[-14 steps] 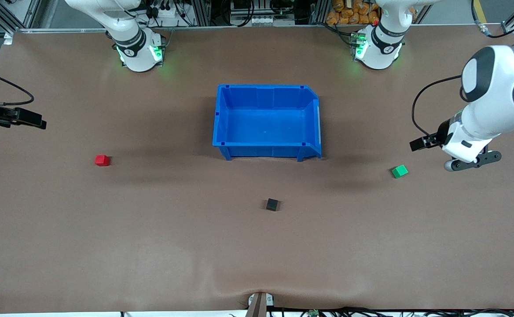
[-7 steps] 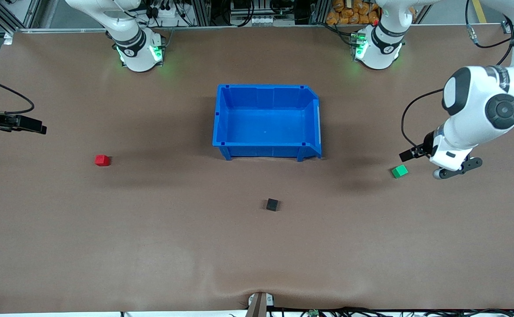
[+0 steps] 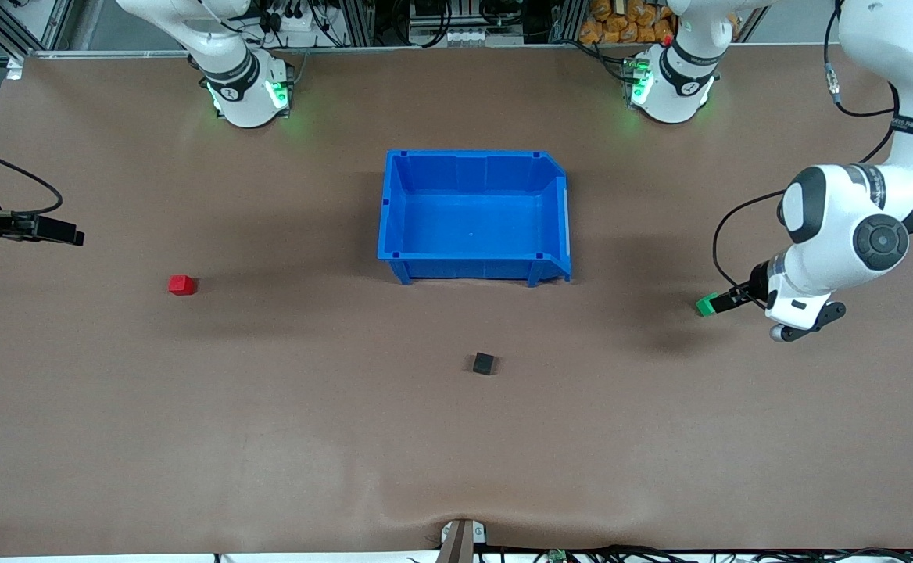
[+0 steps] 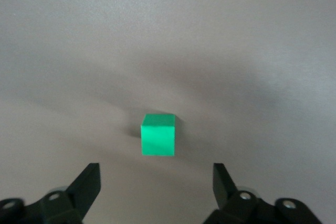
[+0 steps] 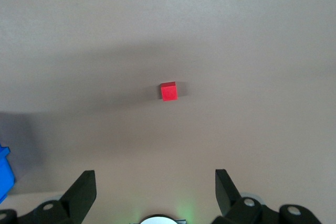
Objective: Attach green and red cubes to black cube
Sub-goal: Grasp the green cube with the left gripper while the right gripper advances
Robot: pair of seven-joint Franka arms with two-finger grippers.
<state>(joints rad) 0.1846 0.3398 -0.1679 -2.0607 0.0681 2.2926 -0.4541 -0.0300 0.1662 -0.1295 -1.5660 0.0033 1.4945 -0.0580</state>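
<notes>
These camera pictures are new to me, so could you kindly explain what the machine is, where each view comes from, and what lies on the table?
Two white robot arms stand at a brown table. One picture looks down from a high camera facing them; the other two come from cameras on their wrists. On the table lie a blue bin, a black cube, a red cube and a green cube. The left gripper is over the green cube, fingers open. The right gripper is open too, high up with the red cube in view. Nothing is held.

You have the bin point(image 3: 475, 215) mid-table, the black cube point(image 3: 484, 363) nearer the camera, red cube point(image 3: 181, 285) toward the right arm's end, green cube point(image 3: 707, 305) toward the left arm's.
</notes>
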